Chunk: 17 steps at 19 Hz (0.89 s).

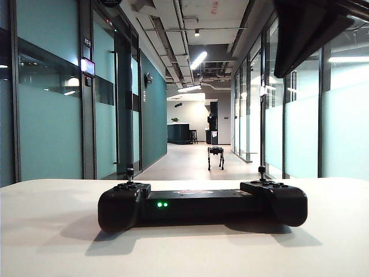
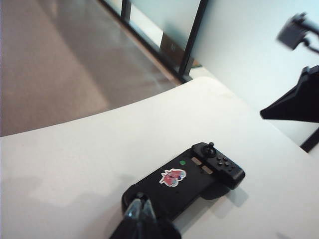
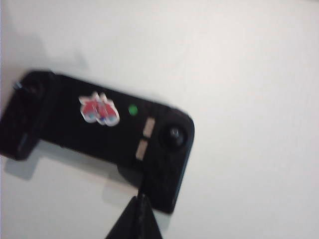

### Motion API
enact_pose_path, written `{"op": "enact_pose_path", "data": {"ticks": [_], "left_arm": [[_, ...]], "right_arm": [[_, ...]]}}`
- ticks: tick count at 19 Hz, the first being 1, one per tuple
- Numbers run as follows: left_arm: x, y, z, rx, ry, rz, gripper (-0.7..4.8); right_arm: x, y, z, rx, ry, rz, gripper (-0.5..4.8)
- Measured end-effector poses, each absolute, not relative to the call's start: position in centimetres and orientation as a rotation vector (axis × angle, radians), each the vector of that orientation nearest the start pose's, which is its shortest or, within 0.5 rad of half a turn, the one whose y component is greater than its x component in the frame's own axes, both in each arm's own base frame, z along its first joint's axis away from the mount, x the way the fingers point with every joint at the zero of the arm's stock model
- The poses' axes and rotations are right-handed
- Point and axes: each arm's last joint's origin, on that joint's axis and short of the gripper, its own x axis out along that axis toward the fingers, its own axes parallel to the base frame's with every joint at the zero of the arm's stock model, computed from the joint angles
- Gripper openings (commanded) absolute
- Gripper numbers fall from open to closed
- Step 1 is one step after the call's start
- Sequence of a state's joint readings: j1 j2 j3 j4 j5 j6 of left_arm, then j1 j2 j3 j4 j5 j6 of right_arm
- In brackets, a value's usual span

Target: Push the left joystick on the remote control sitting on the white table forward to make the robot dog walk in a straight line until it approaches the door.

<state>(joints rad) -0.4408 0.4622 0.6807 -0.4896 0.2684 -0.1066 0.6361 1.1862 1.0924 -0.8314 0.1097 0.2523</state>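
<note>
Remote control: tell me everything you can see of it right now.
The remote control is a wide, matte black gamepad lying flat on the white table. Two bulbous lobes join a flat bar bearing green lights and a reddish sticker. The left joystick stands upright. The left pincer, shut, hovers over the left lobe; contact unclear.

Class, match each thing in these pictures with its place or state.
Things:
1. robot dog
2. remote control
3. left tool
4. right tool

Places or states:
A. lying on the white table, green lights lit
B. shut, raised above the controller's right lobe
C. standing down the corridor
D. shut, over the controller's left end

Pairs: 1-C, 2-A, 3-D, 4-B
</note>
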Motion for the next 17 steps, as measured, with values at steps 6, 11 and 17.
{"op": "enact_pose_path", "data": {"ticks": [6,11,17], "left_arm": [[8.3,-4.6,27.7,-0.054,0.284,-0.648,-0.05],[7.9,-4.2,25.7,-0.05,0.218,-0.577,-0.05],[7.2,-3.8,23.1,-0.071,0.074,-0.567,-0.05]], "right_arm": [[16.4,11.8,29.7,-0.119,0.685,0.455,-0.05],[16.5,11.8,29.7,-0.121,0.678,0.456,-0.05],[16.5,11.8,29.7,-0.122,0.679,0.456,-0.05]]}}
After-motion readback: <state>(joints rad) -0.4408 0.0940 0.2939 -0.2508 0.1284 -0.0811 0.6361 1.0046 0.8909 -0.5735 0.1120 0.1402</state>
